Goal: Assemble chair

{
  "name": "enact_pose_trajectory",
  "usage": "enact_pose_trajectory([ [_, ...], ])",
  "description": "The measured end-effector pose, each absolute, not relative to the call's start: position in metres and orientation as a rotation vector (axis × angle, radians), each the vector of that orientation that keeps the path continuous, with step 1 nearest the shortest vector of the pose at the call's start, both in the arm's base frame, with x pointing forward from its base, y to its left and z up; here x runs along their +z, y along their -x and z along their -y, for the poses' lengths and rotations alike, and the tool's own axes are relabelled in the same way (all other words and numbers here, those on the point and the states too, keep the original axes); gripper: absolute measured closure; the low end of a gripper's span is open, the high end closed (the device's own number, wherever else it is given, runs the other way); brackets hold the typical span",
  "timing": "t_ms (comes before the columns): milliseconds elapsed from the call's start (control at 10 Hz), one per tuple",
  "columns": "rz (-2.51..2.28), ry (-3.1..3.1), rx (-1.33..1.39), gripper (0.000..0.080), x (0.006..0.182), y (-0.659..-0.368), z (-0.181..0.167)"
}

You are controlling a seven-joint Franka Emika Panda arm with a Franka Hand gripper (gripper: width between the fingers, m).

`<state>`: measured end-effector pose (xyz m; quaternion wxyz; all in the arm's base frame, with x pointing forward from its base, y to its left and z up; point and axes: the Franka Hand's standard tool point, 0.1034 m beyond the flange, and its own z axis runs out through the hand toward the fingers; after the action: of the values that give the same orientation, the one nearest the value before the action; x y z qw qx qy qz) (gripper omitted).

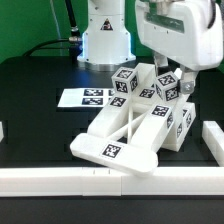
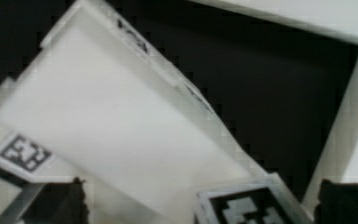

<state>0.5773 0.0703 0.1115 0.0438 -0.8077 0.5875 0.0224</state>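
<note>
The exterior view shows one chair assembly (image 1: pixel 135 125) lying tilted on the black table (image 1: pixel 30 80), near the table's centre, with its lower end at 7 o'clock and its upper end at 1 o'clock. The lowest part is a flat slab (image 1: pixel 112 150) bearing one tag; it rests just beside the front border rail (image 1: pixel 60 180). Two slanted leg bars (image 1: pixel 140 122) rise from the slab toward a cluster of tagged blocks (image 1: pixel 150 90). About a dozen tags are countable on the chair in this view; some faces are hidden.

One marker board (image 1: pixel 85 98) lies flat on the table at 9 o'clock from the block cluster, showing several tags. A second, short rail (image 1: pixel 213 135) stands at 3 o'clock, apart from the chair.

The arm's wrist housing hangs over the cluster at 1 o'clock. One gripper (image 1: pixel 176 75) reaches down at the cluster's upper edge; its fingers are apart.

The wrist view shows one broad white panel (image 2: pixel 131 130) tilted across the frame, with four tags visible: one (image 2: pixel 23 153) at 8 o'clock, one (image 2: pixel 250 204) at 5 o'clock and two edge-on along the panel's upper right side. The picture is blurred.
</note>
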Motion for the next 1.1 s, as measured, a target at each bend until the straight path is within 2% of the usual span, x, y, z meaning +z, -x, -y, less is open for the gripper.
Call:
enact_pose_trajectory([
  [300,-1.523,2.645,0.056,0.015,0.111,-0.577,-0.07],
  [500,-1.128,2.862,0.056,0.015,0.11,-0.573,-0.073],
  [1100,-1.082,2.876,0.06,0.015,0.112,-0.569,-0.082],
])
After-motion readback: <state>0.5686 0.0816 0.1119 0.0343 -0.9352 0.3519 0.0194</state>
